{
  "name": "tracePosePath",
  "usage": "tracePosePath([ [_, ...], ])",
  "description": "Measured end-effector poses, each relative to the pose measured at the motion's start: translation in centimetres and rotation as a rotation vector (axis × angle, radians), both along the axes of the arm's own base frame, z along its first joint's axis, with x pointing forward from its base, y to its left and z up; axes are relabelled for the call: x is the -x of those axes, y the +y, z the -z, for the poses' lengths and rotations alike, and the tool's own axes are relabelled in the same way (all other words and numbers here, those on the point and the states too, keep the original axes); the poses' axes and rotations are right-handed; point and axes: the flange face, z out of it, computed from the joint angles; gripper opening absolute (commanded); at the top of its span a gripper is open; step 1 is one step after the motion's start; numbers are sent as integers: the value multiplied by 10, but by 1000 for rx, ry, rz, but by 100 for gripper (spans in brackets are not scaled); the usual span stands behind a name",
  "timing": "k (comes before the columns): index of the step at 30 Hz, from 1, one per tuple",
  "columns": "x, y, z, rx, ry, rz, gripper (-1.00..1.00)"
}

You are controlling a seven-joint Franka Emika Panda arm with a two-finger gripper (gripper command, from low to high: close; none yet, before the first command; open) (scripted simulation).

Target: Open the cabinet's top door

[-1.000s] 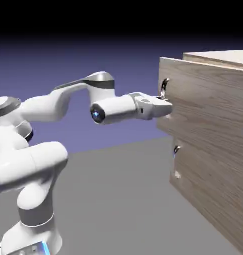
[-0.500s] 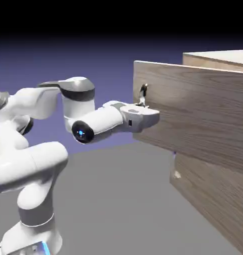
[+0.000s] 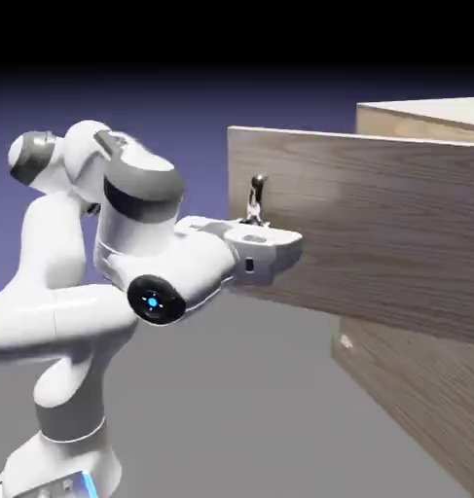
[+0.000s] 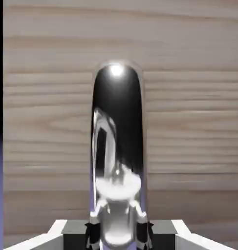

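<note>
The top door [image 3: 377, 243] stands swung out from the cabinet [image 3: 425, 389], seemingly above the lower panel [image 3: 416, 399].

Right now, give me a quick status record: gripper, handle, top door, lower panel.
gripper: gripper shut on the handle, which shows large between its tips in the hand view
handle: slim shiny metal bar near the top door's free edge, upright in the exterior view
top door: top door swung well out from the cabinet
lower panel: lower panel closed, untouched
</note>
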Motion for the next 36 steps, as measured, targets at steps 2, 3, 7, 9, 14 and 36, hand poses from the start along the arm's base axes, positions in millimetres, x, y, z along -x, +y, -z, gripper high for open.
tracePosePath([
  [2,6,-13,0,0,0,-32,-100],
  [3,9,-19,0,0,0,-48,-100],
  [7,19,-45,0,0,0,-111,-100],
  [9,24,-59,0,0,0,-143,-100],
  [14,34,-94,0,0,0,-227,-100],
  [36,40,-272,0,0,0,-631,-100],
])
